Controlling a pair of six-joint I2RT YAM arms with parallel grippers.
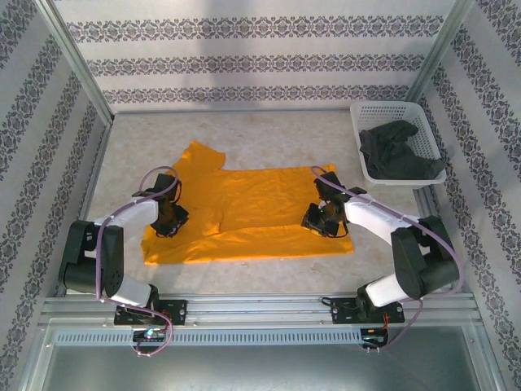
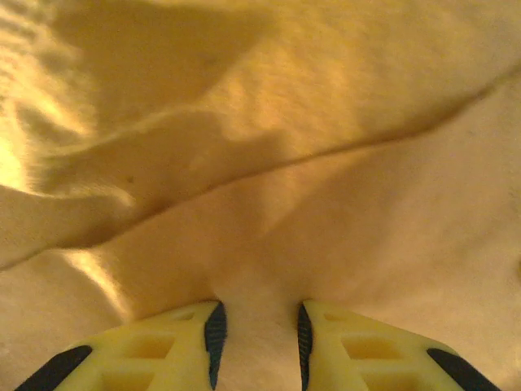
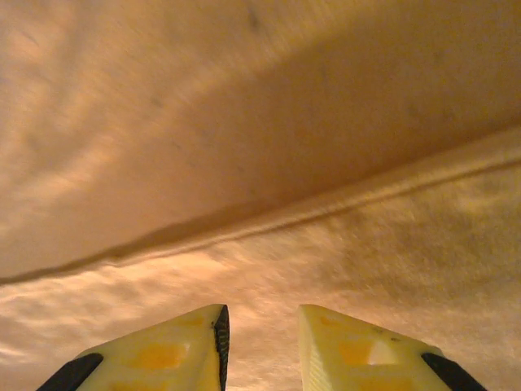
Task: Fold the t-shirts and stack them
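Note:
The orange-yellow t-shirt [image 1: 244,212] lies spread on the table, with a folded layer over its middle. My left gripper [image 1: 168,221] is down on the shirt's left part. In the left wrist view its fingers [image 2: 213,334] stand apart over orange cloth [image 2: 260,244], just short of a cloth edge. My right gripper [image 1: 319,220] rests on the shirt's right part. Its fingers [image 3: 220,338] stand apart over flat cloth, just short of a hem seam [image 3: 326,208]. The dark charcoal t-shirt [image 1: 399,151] sits crumpled in the basket.
The white lattice basket [image 1: 383,114] stands at the back right corner of the table. Patterned walls and metal frame posts close in the table on three sides. Bare tabletop [image 1: 277,134] shows behind the orange shirt.

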